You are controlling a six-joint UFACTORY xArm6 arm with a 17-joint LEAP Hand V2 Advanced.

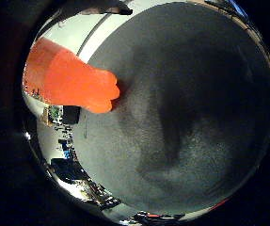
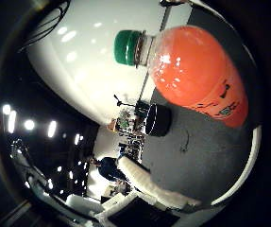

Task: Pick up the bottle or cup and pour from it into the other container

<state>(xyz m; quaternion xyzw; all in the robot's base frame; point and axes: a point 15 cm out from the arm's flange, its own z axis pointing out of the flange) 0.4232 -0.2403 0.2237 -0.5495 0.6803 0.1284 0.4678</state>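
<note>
With the hand's fingers out of sight, the clear plastic orange-drink bottle with green cap [image 2: 191, 71] fills the frame's upper right near the black round cup [image 2: 157, 120], and is held in the hand.

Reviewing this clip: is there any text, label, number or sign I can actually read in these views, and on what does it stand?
None can be read.
Orange bottle: dark marks and a small printed patch on its side, too blurred to read.
Green cap: no print visible.
Black cup on the grey mat: no print visible.
</note>
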